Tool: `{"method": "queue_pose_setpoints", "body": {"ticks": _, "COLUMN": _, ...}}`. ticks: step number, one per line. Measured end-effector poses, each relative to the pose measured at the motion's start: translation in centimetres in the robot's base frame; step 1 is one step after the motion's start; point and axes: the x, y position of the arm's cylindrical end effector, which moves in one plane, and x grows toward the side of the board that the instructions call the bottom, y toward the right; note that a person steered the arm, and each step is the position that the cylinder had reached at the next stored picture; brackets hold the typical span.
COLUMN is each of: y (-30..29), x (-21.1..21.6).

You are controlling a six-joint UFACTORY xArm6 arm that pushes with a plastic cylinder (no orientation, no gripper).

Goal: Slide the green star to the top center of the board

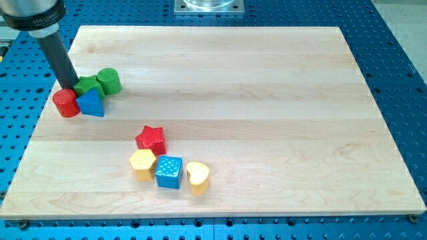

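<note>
Green star (87, 85) sits against my tip (69, 87), on its right; green cylinder (109, 81) beyond, red cylinder (65, 103) and blue triangle (91, 104) just below. No hand fitted, bare rod. Step: approach done. Next: push star rightward along the tabletop (267, 100), likely shedding the cylinder.

My tip (68, 87) sits hemmed into a tight knot at the board's (267, 80) upper left — the red cylinder (65, 103) touching just below it, the green star (87, 85) and blue triangle (91, 103) pressed against its right side, and the green cylinder (109, 81) blocking the star's far right. Toward the view's top, the board lies open from that knot across to the right edge. A second cluster — red star (151, 139), yellow hexagon (143, 163), blue cube (169, 171), yellow heart (198, 177) — stands well apart, low and left of centre
</note>
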Motion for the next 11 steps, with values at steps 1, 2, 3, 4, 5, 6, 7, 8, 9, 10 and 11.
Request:
{"method": "queue_pose_setpoints", "body": {"ticks": 1, "y": 0.3, "x": 1.8}}
{"method": "queue_pose_setpoints", "body": {"ticks": 2, "y": 4.8, "x": 0.5}}
{"method": "queue_pose_setpoints", "body": {"ticks": 3, "y": 7.8, "x": -3.3}}
{"method": "queue_pose_setpoints", "body": {"ticks": 4, "y": 6.2, "x": -3.1}}
{"method": "queue_pose_setpoints", "body": {"ticks": 5, "y": 11.3, "x": -4.4}}
{"method": "queue_pose_setpoints", "body": {"ticks": 6, "y": 15.9, "x": -3.0}}
{"method": "queue_pose_setpoints", "body": {"ticks": 7, "y": 14.3, "x": 0.4}}
{"method": "queue_pose_setpoints", "body": {"ticks": 8, "y": 16.3, "x": -3.2}}
{"method": "queue_pose_setpoints", "body": {"ticks": 9, "y": 24.0, "x": -6.2}}
{"method": "queue_pose_setpoints", "body": {"ticks": 10, "y": 21.9, "x": -5.9}}
{"method": "queue_pose_setpoints", "body": {"ticks": 11, "y": 22.8, "x": -7.7}}
